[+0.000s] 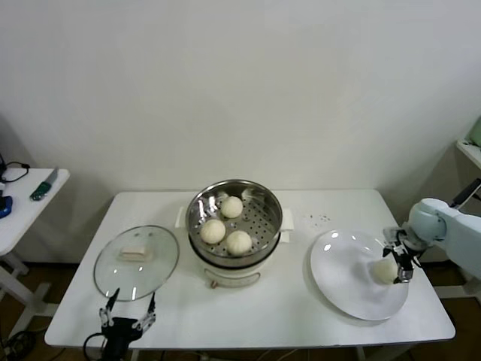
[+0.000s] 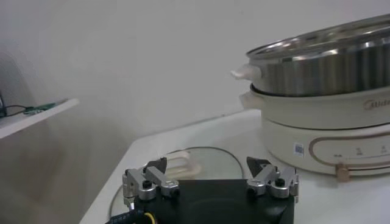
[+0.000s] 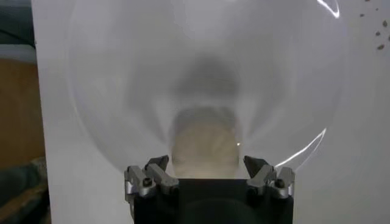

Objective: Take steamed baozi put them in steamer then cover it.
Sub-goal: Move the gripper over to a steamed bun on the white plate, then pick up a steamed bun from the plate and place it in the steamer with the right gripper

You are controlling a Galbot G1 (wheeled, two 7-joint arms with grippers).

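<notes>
A white bench carries the steamer at its centre, a shiny steel basket with a perforated floor sitting on a white electric pot base. Three buns lie inside the basket: one toward the wall side, one on the side facing the lid, and one at the front edge.

To the robot's left of the steamer, the glass lid lies flat on the bench, its cream bar handle facing up. It is apart from the pot base.

To the robot's right of the steamer sits a flat white plate. The fourth bun rests on the part of the plate farthest from the steamer. The right claw is lowered over this bun with its fingers spread wide, one on either side of it; in the right wrist view the bun sits between the fingertips with a gap showing on each side, so it is framed but not clamped.

The left claw waits at the front edge of the bench, just in front of the lid, its fingers apart and holding nothing. From the left wrist view, the left claw points across the lid toward the wall.

A small side table with a few items stands beyond the bench, on the lid's side.
</notes>
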